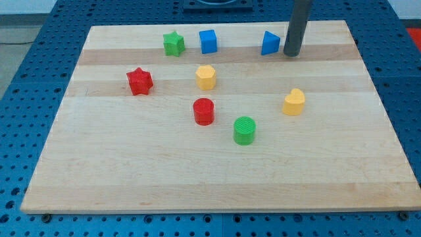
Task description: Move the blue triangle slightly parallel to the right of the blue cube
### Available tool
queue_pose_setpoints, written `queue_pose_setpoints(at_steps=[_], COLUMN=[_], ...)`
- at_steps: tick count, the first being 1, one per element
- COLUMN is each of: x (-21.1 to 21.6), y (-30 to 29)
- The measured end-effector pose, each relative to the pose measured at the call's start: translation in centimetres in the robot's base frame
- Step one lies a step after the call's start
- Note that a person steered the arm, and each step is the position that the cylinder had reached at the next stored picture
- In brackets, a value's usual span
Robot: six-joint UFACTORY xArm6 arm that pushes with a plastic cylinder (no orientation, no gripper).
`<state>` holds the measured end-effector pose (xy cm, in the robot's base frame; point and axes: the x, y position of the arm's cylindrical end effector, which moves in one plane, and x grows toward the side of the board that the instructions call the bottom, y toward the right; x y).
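Observation:
The blue triangle [270, 43] sits near the view's top, right of centre. The blue cube [208, 41] sits to its left at about the same height, with a gap between them. My tip [291, 53] is down on the board just to the right of the blue triangle, very close to it; I cannot tell whether it touches. The dark rod rises from the tip to the view's top edge.
A green star [173, 43] lies left of the blue cube. A red star [139, 81], a yellow hexagon [206, 77], a red cylinder [204, 111], a green cylinder [245, 130] and a yellow block [294, 102] lie lower on the wooden board [99, 164].

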<state>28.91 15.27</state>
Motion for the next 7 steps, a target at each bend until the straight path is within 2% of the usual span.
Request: queue_pose_setpoints(at_steps=[1, 2, 3, 4, 7], x=[-2.0, -2.2, -2.0, 0.9, -0.2], y=[-1.1, -2.5, -2.7, -2.1, -5.5])
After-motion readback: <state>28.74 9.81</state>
